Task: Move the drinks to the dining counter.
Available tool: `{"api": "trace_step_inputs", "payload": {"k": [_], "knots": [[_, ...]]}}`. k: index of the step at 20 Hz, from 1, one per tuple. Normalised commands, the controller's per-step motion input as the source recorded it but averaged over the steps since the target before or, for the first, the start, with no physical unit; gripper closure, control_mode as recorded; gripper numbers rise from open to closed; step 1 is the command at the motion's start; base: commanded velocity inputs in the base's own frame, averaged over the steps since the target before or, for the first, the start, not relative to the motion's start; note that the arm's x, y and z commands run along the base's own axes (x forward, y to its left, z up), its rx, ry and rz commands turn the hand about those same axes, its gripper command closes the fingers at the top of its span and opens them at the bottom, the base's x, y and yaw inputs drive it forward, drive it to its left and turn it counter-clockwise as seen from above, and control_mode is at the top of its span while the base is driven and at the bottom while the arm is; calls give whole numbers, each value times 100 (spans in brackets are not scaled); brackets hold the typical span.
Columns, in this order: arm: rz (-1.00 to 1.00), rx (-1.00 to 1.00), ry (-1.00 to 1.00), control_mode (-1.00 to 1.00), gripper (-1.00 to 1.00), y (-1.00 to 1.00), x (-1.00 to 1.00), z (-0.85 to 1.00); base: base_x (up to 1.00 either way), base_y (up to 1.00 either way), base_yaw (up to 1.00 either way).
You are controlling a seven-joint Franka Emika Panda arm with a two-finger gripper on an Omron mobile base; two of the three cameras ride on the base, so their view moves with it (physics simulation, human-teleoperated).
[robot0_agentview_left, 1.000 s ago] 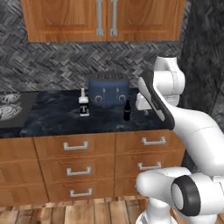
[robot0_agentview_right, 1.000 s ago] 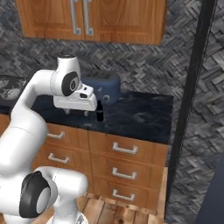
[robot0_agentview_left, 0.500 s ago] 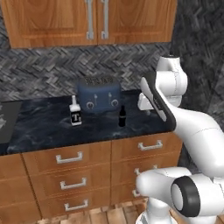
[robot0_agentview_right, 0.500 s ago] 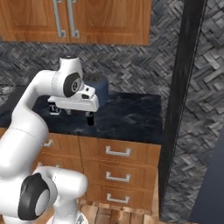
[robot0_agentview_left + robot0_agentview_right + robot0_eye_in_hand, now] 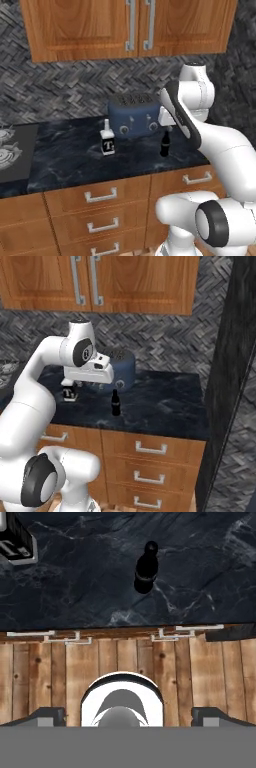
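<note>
Jaws: you had them spread wide, gripping nothing | black bottle (image 5: pixel 164 144) upright on desk (image 5: pixel 75 160), before toaster (image 5: pixel 134 115) | square clear bottle (image 5: pixel 107 142) apart to its left

We see two of the drinks, both standing upright on the black white-veined marble surface (image 5: pixel 65 155). The squat square clear bottle (image 5: pixel 107 142) has a white cap and a black label with a white "T"; it stands just in front of the left end of the blue toaster (image 5: pixel 134 115), close to it. From the hand view we catch only its corner at the upper left edge (image 5: pixel 15 542). The slim black bottle (image 5: pixel 164 144) stands to the right of the clear one and a little nearer the surface's front edge, well apart from it. We see it from above in the hand view (image 5: pixel 146 569), and in the right base view (image 5: pixel 115 403) it stands alone on bare marble.
</note>
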Motion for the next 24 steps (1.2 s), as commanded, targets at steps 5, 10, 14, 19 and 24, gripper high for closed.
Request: {"api": "trace_step_inputs", "payload": {"k": [5,10,14,19,24], "knots": [[0,0,0,100,-100,0,0,0,51,-10,5],[0,0,0,100,-100,0,0,0,46,-27,7],[0,0,0,100,-100,0,0,0,40,-40,9],[0,0,0,100,-100,0,0,0,22,-34,6],[0,0,0,100,-100,0,0,0,30,-1,0]]}}
